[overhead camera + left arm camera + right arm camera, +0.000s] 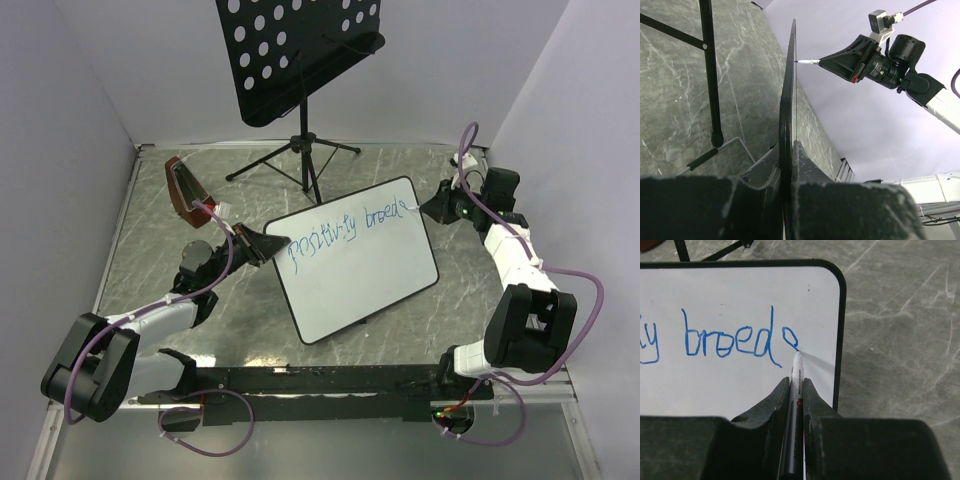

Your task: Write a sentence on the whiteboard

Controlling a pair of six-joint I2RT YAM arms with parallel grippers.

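The whiteboard (pixel 355 262) lies tilted in the middle of the table, with blue writing (pixel 345 229) reading "positivity breed" plus a small loop. My left gripper (pixel 268 244) is shut on the board's left edge; in the left wrist view the board (pixel 786 125) shows edge-on between the jaws. My right gripper (pixel 432 208) is shut on a grey marker (pixel 795 390). Its tip touches the board (pixel 740 385) at the loop just after "breed" (pixel 730 340), near the right rim.
A black perforated music stand (pixel 300 55) on a tripod stands behind the board. A red-brown object (pixel 185 190) lies at the left. Pale walls close in the table on three sides.
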